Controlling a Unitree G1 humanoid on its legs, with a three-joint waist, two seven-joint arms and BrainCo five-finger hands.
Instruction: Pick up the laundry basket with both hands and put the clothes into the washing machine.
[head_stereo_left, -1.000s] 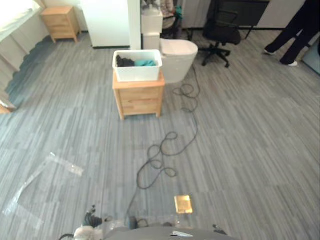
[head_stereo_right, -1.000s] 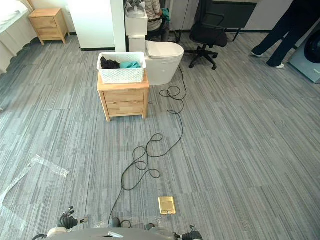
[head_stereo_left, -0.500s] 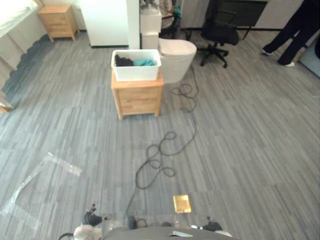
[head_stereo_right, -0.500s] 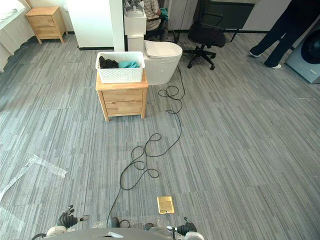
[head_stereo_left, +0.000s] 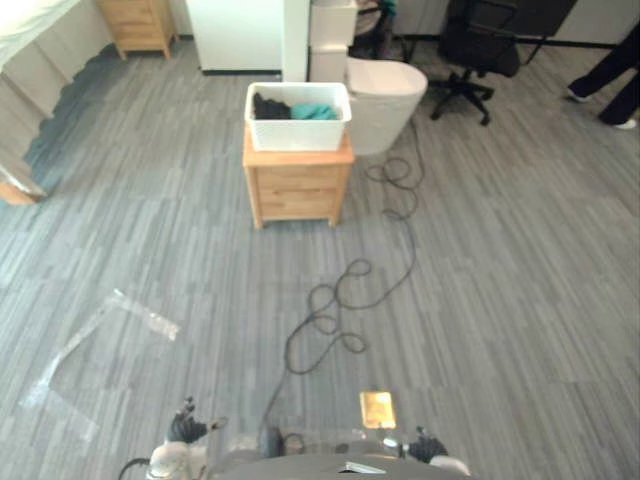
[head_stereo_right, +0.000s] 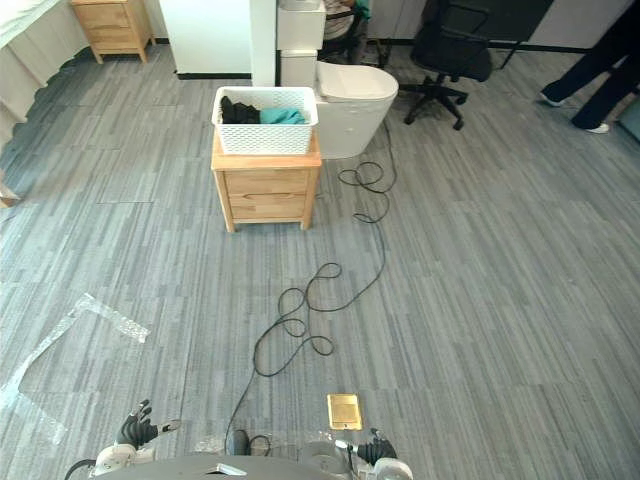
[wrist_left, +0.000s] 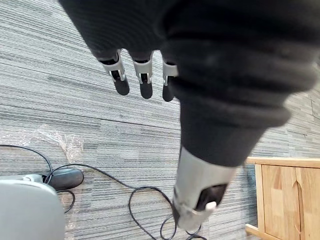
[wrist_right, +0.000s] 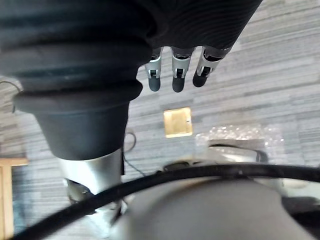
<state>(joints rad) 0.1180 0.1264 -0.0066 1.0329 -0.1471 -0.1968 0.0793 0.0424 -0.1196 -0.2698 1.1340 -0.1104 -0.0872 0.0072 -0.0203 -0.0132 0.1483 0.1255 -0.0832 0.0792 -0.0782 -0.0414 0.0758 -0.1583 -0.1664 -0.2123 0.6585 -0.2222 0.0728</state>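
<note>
Our left hand (head_stereo_right: 135, 430) and right hand (head_stereo_right: 372, 452) hang low, fingers straight, holding nothing. The laundry basket (head_stereo_right: 265, 120) covers the nightstand's (head_stereo_right: 266, 190) top, well ahead, midway between them, long side facing us.

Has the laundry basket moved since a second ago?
No. The laundry basket sits squarely on the wooden nightstand as before; the whole view shifted, so the camera moved, not the basket.
</note>
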